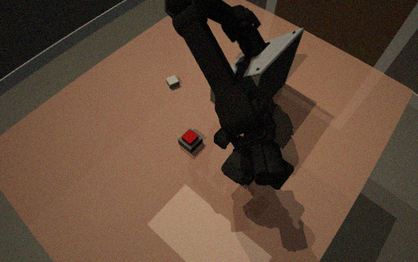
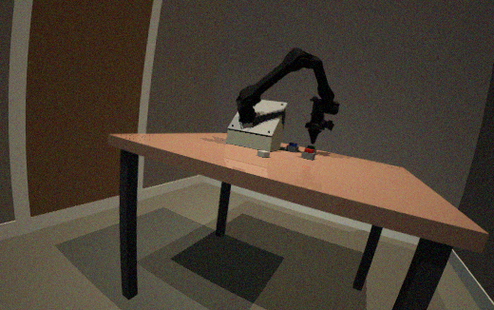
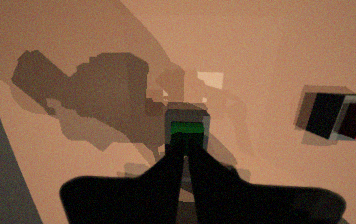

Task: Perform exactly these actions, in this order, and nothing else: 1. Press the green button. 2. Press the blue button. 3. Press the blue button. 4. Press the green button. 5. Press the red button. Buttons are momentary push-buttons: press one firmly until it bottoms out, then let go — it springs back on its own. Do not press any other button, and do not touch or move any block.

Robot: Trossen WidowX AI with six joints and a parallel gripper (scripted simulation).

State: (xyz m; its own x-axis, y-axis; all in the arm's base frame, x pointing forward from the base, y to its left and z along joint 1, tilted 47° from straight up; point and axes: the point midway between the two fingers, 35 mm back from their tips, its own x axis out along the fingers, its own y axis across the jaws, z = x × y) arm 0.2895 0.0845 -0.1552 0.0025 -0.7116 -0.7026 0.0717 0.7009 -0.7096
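The green button point(image 3: 187, 128) sits in its grey housing in the middle of the wrist view. My gripper point(image 3: 186, 144) point(image 1: 259, 177) point(image 2: 312, 139) is shut and empty, pointing down with its fingertips right over the near edge of the green cap. I cannot tell whether they touch it. In the top view the gripper hides the green button. The red button point(image 1: 190, 137) point(image 2: 309, 150) stands to the left of the gripper in that view. Its dark housing point(image 3: 325, 116) shows at the right edge of the wrist view. The blue button point(image 2: 293, 145) shows only in the exterior view.
A small white block point(image 1: 172, 80) point(image 2: 263, 153) lies on the table away from the buttons. The arm's grey base box point(image 1: 277, 52) point(image 2: 256, 125) stands at the back. A pale rectangle point(image 1: 201, 229) of light is reflected on the table near the front.
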